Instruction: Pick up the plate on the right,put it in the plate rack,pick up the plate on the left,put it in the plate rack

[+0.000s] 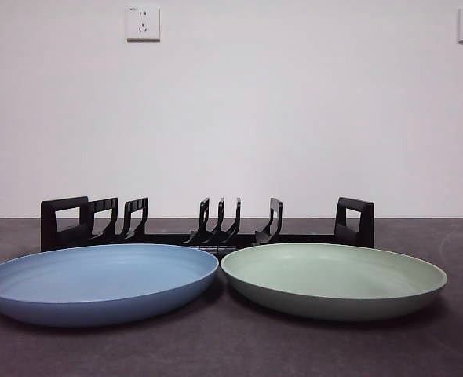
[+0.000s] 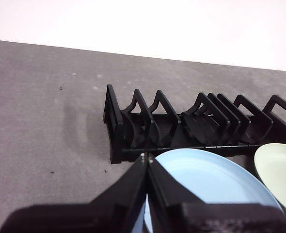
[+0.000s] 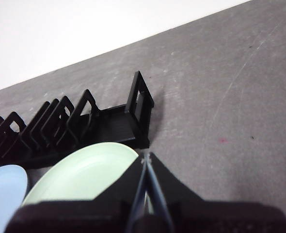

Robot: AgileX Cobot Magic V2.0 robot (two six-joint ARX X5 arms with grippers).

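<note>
Since nothing lifted yet, blue plate [image 1: 98,283] and green plate [image 1: 333,279] flat beside rack [image 1: 208,232], left gripper [image 2: 147,158] and right gripper [image 3: 146,158] closed, empty, above plates.

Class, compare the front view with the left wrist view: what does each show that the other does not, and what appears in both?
Only the front view shows the two wall sockets. Only the left wrist view shows the left gripper, jaws shut, raised above the near edge of the blue plate. Both show the plate rack, holding no plates, with the blue plate and the green plate lying flat on the dark table in front of it.
</note>
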